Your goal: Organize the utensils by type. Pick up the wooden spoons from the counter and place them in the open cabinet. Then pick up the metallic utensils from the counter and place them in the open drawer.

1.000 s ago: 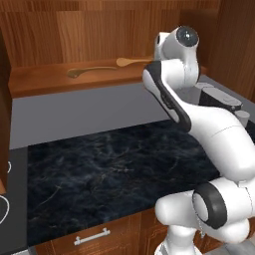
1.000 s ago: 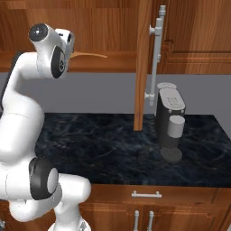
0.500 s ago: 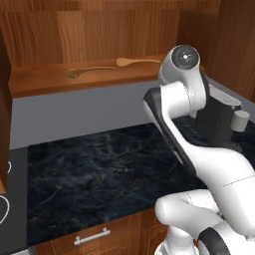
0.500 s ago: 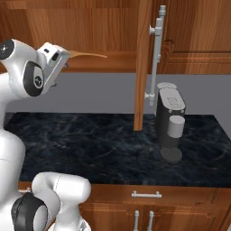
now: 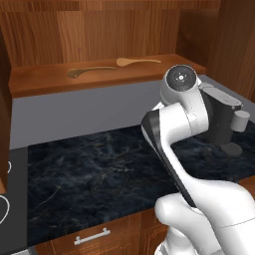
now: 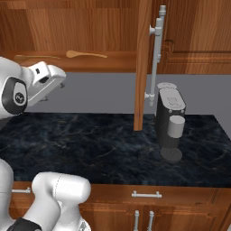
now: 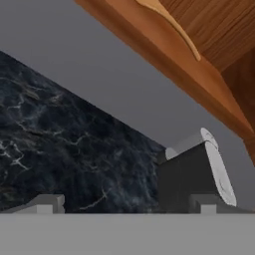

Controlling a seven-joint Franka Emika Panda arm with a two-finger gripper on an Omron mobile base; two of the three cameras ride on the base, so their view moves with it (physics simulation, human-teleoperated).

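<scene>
Two wooden spoons are lying in the open cabinet as the robot arm is hanging empty-handed above the counter.

The lighter spoon (image 5: 138, 61) and the darker spoon (image 5: 90, 70) are resting close together on the cabinet shelf (image 5: 45, 83), where the task wants them, suggesting the wooden half is done. The gripper (image 7: 127, 208) is standing wide open, gripping nothing, tilted across the dark marble counter (image 6: 108, 149) toward the coffee machine (image 6: 169, 122). The arm is folding up and leaning left of the open cabinet door (image 6: 143, 63). Metal utensils and the drawer are likely lying elsewhere.
</scene>
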